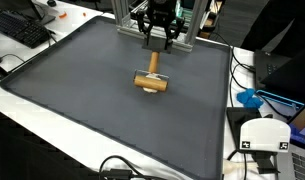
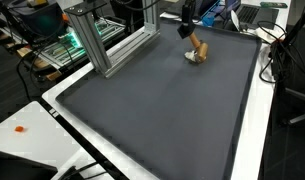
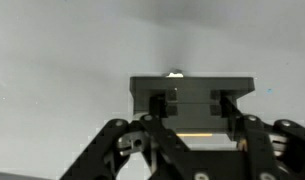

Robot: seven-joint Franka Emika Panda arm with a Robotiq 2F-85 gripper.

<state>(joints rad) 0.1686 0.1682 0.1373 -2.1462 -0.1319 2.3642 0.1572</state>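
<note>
Because the gripper (image 1: 158,42) is partly closed around the top of the handle, the wooden roller (image 1: 149,80) is head-down below it. The cylindrical head lies crosswise at the dark mat (image 1: 82,110), and whether it rests on the white piece there or sits just above it cannot be told. In an exterior view the handle leans away from the gripper (image 2: 189,25) at a slant, so the roller (image 2: 196,50) looks pinched near its end rather than at its balance point. That would explain the tilt. The wrist view shows only the 2 dark fingers (image 3: 160,103) partly drawn in against pale grey; what sits between them is unclear from there.

The roller is in the upper middle of the frame in 1 exterior view and at the top right in the other. Either way it is near the far side of the mat, just in front of the aluminium frame (image 2: 97,40). That frame is the closest obstacle. The mat's raised rim runs all round, and beyond it lie a keyboard (image 1: 22,28) at upper left and a white tagged device (image 1: 262,135) with a blue object (image 1: 250,98) at right. The widest open room is the broad bare stretch of mat toward the lower frame.
</note>
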